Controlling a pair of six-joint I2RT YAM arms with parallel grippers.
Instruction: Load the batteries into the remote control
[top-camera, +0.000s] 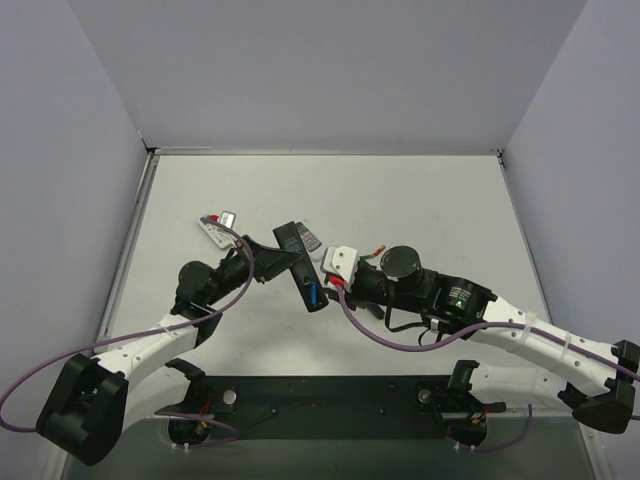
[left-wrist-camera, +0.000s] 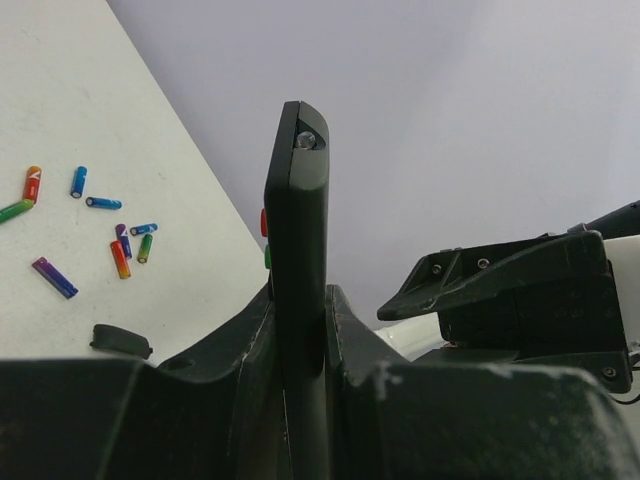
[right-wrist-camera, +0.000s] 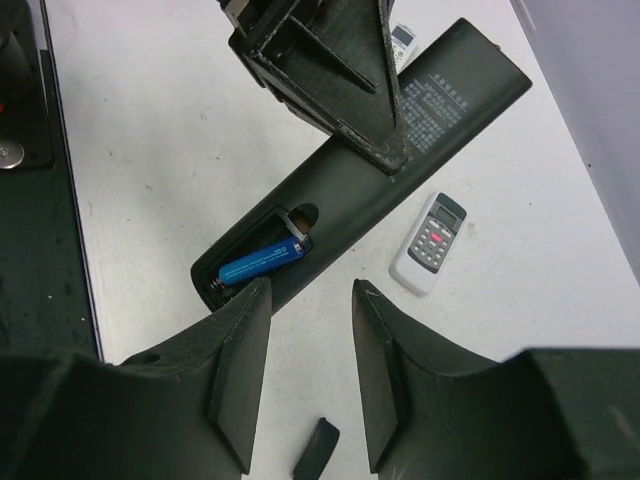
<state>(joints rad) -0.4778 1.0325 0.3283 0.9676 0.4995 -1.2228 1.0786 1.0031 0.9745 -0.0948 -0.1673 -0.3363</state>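
Between the arms, seen from above, the left claw (top-camera: 288, 262) is clamped on the remote control (top-camera: 289, 236). From the left wrist, loose batteries (left-wrist-camera: 120, 258) lie on the tabletop (left-wrist-camera: 70, 120) left of that claw. From the right wrist, the right claw (right-wrist-camera: 305, 370) gapes empty; just ahead, a blue battery (right-wrist-camera: 258, 264) sits in the remote's open bay.

In my right wrist view the remote (right-wrist-camera: 345, 200) ran from lower left to upper right, a battery (right-wrist-camera: 258, 264) in its open compartment at the lower end. A smaller remote (right-wrist-camera: 430, 243) lay right of it, a cover (right-wrist-camera: 316, 448) at bottom centre. My left view had loose batteries (left-wrist-camera: 120, 258) scattered at left.
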